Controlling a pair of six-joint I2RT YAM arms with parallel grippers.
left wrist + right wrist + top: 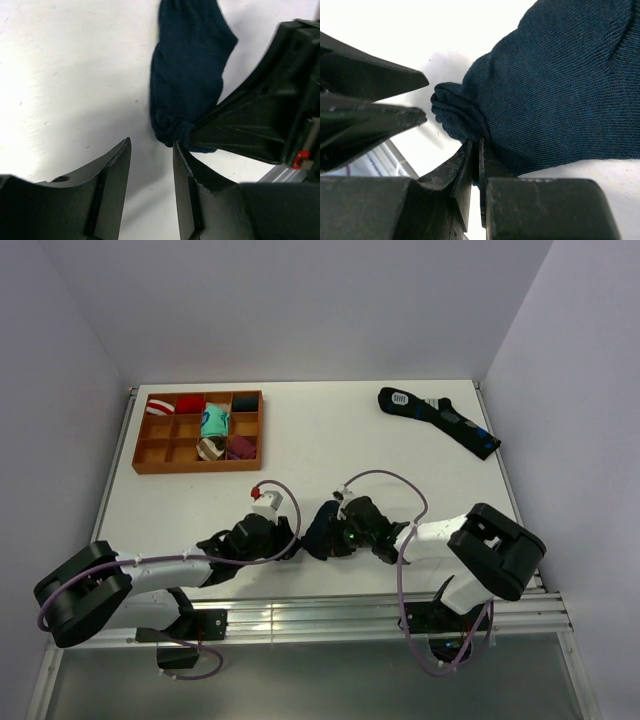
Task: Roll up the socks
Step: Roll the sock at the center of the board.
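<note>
The socks (321, 523), plain dark navy, lie near the table's front edge between my two grippers. In the left wrist view the socks (186, 85) stretch away from me, their bunched near end just beyond my right fingertip. My left gripper (152, 146) stands open over bare table with nothing between its fingers. My right gripper (476, 146) is shut on the bunched lower edge of the socks (555, 90), with fabric pinched between its jaws. From above, the left gripper (293, 543) and the right gripper (333, 540) nearly meet at the socks.
An orange divided tray (196, 469) holding colourful sock bundles sits at the back left. A longer black sock with blue patches and a white label (440, 420) lies at the back right. The metal rail (330, 612) runs along the near edge.
</note>
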